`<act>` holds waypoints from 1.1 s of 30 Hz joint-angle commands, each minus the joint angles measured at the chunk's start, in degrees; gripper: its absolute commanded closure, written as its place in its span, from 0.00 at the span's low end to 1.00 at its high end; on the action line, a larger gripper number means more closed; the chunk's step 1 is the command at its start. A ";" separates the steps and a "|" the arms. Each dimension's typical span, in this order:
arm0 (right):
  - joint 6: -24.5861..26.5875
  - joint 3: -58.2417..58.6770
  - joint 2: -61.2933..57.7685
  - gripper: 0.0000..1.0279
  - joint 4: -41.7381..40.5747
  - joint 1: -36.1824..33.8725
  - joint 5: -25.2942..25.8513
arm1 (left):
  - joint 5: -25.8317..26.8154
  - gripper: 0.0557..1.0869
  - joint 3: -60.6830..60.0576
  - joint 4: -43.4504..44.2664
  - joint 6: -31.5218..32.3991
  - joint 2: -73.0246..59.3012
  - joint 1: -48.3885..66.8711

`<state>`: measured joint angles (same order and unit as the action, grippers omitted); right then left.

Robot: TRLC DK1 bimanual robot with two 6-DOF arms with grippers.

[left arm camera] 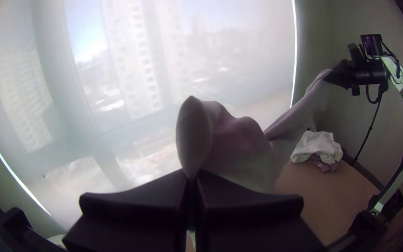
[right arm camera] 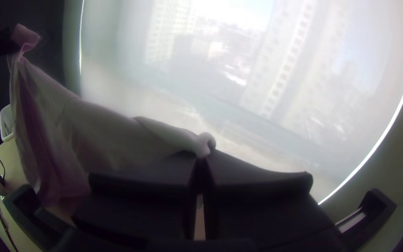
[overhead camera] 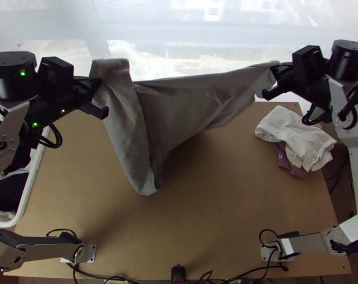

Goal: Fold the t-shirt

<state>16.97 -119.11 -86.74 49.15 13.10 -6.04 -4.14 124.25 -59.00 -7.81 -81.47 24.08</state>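
The grey t-shirt [overhead camera: 179, 106] hangs stretched between both grippers in the top view, its lower end drooping to a point over the table's middle left. My left gripper [overhead camera: 99, 87] is shut on one upper part of it. At the other end my right gripper [overhead camera: 273, 78] is shut on a corner. In the left wrist view, cloth [left arm camera: 239, 144] rises from between the closed fingers of the left gripper [left arm camera: 191, 175]. The right wrist view has a small bunch of the shirt [right arm camera: 113, 135] pinched at the tips of the right gripper [right arm camera: 201, 158].
A white cloth [overhead camera: 292, 135] lies crumpled over a mauve one [overhead camera: 290, 163] near the table's right edge. A white-rimmed bin [overhead camera: 30, 182] with dark items stands at the left edge. Cables run along the table's near edge, and a bright window lies beyond the far edge.
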 commanded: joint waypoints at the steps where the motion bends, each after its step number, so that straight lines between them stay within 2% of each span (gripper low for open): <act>1: -0.45 -6.93 1.57 0.97 1.48 -0.01 1.74 | -3.24 0.96 2.49 6.18 -4.84 1.32 -1.40; 5: -0.62 -4.64 3.42 0.97 2.89 0.61 1.82 | -3.07 0.96 -1.90 4.69 -5.02 2.11 -1.31; 13: -0.27 -0.69 6.14 0.97 6.49 3.68 1.82 | -0.43 0.96 -24.14 5.13 -5.02 9.58 4.58; 16: 0.52 3.36 7.81 0.97 7.37 5.44 1.82 | -0.43 0.90 -34.42 5.04 -6.16 12.04 7.92; 22: 1.40 11.79 11.50 0.97 8.07 6.94 1.82 | -0.52 0.88 -52.09 5.04 -8.97 15.38 9.76; 24: 1.75 14.26 12.74 0.97 8.51 7.11 1.82 | -0.43 0.80 -56.22 5.04 -10.03 15.99 8.09; 27: 2.45 18.12 14.49 0.97 9.21 7.46 1.82 | -0.52 0.60 -61.40 5.04 -12.40 17.31 6.25; 30: 2.80 21.55 16.16 0.97 9.74 8.08 1.82 | -0.52 0.34 -63.95 5.21 -12.75 17.84 4.31; 33: 3.42 25.68 18.10 0.97 10.01 8.25 1.82 | -0.43 0.20 -63.78 5.13 -11.70 18.72 2.73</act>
<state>19.29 -101.65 -72.44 58.06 20.40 -4.08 -4.75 66.63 -53.91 -19.16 -64.99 29.71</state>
